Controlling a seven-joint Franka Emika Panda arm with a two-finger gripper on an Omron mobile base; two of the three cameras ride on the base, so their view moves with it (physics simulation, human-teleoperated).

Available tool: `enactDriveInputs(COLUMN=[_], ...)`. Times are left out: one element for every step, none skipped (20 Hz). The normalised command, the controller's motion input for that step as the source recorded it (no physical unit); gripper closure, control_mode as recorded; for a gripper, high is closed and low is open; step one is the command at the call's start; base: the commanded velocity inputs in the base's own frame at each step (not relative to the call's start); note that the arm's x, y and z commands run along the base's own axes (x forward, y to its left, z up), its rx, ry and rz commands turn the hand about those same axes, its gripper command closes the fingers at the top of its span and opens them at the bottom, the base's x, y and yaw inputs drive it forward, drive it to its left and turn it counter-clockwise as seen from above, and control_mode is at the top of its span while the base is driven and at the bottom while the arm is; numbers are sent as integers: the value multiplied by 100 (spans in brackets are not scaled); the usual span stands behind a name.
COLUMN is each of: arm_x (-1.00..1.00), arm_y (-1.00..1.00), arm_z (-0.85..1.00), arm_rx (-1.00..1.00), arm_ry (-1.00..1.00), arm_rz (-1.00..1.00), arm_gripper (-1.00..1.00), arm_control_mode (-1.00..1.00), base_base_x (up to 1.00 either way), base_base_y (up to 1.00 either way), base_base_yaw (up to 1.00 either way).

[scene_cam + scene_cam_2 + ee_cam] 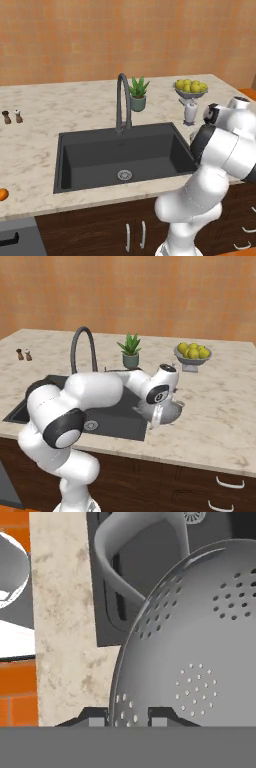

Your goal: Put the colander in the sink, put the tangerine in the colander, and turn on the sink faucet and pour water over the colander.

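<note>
The colander (pixel 200 642), a silver-grey bowl dotted with holes, looms large in the hand view, its loop handle (pixel 135 547) toward the sink. My gripper (pixel 128 719) is open around its near rim, one fingertip on each side of the wall. In the right base view the colander (pixel 169 412) is on the counter just right of the sink (pixel 117 423), under my hand (pixel 158 415). The black sink (pixel 125 150) holds nothing but its drain. The faucet (pixel 122 97) arches over the sink's back edge. The tangerine (pixel 2 194) lies on the counter at the far left.
A footed bowl of yellow-green fruit (pixel 191 87) and a small white item (pixel 190 111) stand behind my arm at the back right. A potted plant (pixel 138 95) is beside the faucet. Two small shakers (pixel 12 117) stand at the far left. Cabinet fronts (pixel 135 232) run below.
</note>
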Motion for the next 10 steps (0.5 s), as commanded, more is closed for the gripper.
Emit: enactDriveInputs(arm_x=[-38, -33, -17, 0, 1, 20, 30, 32, 40, 48], arm_y=[71, 80, 83, 79, 78, 71, 66, 67, 58, 54], arm_z=[15, 7, 0, 0, 0, 0, 0, -3, -3, -2], arm_rx=[0, 0, 0, 0, 0, 2, 7, 9, 15, 17], arm_ry=[0, 0, -1, -3, -6, -4, -4, -6, -9, -9], arm_rz=[68, 65, 61, 58, 56, 52, 49, 47, 47, 46], arm_gripper=[100, 100, 100, 100, 100, 100, 100, 100, 100, 100], arm_control_mode=[-100, -100, -100, -100, -100, -100, -100, -100, -100, -100], base_base_x=[0, 0, 0, 0, 0, 0, 0, 0, 0, 0], base_base_y=[0, 0, 0, 0, 0, 0, 0, 0, 0, 0], base_base_yaw=[0, 0, 0, 0, 0, 0, 0, 0, 0, 0])
